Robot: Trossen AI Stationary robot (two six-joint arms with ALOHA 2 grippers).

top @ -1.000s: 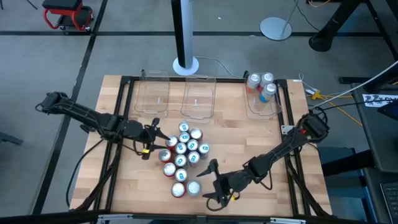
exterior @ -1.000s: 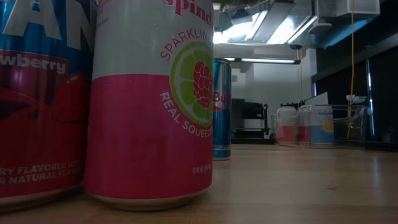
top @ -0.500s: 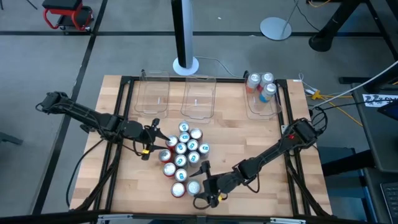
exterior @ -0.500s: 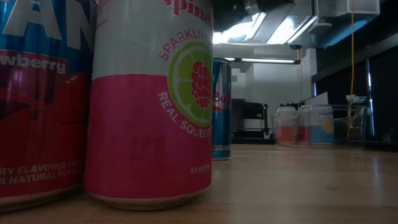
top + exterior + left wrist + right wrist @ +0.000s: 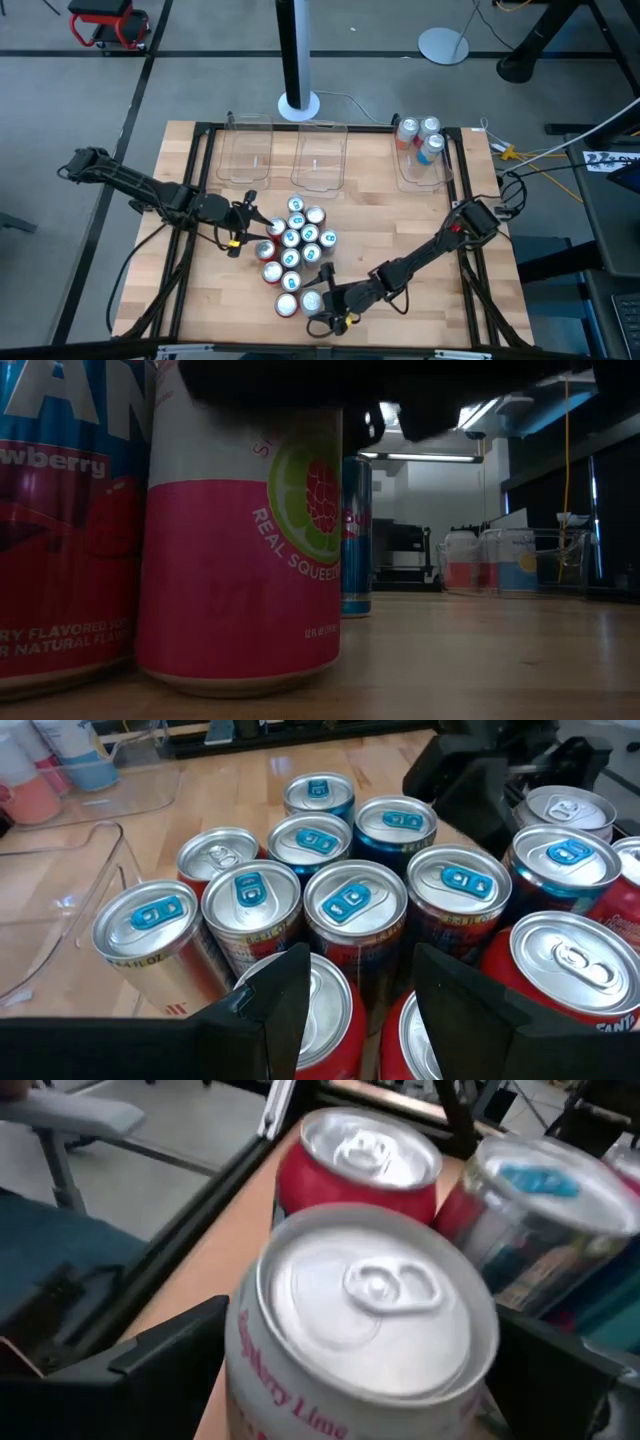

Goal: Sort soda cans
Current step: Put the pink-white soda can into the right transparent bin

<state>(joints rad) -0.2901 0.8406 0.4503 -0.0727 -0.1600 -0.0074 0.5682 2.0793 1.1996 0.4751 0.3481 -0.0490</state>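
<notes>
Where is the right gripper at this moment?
In the high view, the right gripper is at the near edge of the can cluster, its open fingers on either side of a pink-and-white can, beside a red can.

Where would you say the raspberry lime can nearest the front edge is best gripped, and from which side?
Grip the raspberry lime can across its round upper body, coming from the open front-right side. It stands upright, neighbours crowd behind, and the right gripper already straddles it, open.

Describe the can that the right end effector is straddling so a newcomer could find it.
Start at the cluster of cans mid-table and go to its near edge. There the right end effector straddles a can with a plain silver tab and pink-and-white raspberry-lime body; its neighbour is red.
</notes>
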